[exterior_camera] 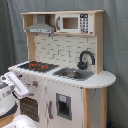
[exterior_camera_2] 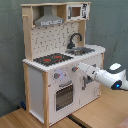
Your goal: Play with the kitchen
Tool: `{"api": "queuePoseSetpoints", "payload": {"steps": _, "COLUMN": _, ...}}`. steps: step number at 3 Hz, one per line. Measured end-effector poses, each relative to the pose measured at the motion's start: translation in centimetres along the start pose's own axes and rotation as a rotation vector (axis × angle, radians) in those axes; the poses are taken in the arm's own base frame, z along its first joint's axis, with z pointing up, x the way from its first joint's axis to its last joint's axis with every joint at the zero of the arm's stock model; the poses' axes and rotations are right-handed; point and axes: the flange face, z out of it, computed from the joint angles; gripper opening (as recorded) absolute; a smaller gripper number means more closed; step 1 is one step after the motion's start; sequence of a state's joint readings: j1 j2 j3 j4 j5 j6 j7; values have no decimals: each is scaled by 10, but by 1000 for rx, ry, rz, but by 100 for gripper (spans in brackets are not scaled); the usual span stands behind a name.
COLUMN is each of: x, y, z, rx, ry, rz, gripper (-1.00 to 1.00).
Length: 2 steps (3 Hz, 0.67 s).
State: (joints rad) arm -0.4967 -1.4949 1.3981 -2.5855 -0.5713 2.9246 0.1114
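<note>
Grey curtain backs the kitchen (exterior_camera_2: 60, 70); the end effector (exterior_camera_2: 76, 68) reaches its front knobs (exterior_camera_2: 56, 76), probably to turn one; grip unclear.

The kitchen (exterior_camera_2: 50, 75) is white and light wood, with a black stove (exterior_camera_2: 52, 59) that has red rings just above the white claw (exterior_camera_2: 76, 68). Its back wall (exterior_camera: 62, 50) is white with a thin brick pattern, the hood (exterior_camera: 41, 25) is grey, and the tap (exterior_camera: 85, 59) is black. Far behind the claw hangs a dark grey-green curtain (exterior_camera_2: 112, 25).
</note>
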Motion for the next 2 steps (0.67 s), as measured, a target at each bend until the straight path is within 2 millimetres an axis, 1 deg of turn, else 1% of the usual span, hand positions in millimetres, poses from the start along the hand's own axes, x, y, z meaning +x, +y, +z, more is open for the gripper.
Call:
{"api": "queuePoseSetpoints", "payload": {"steps": 1, "x": 1, "y": -28, "z": 16, "rx": 36, "ry": 0, "rz": 11, "gripper": 100}}
{"api": "queuePoseSetpoints", "payload": {"steps": 2, "x": 1, "y": -35, "z": 32, "rx": 61, "ry": 23, "rz": 43, "gripper": 100}}
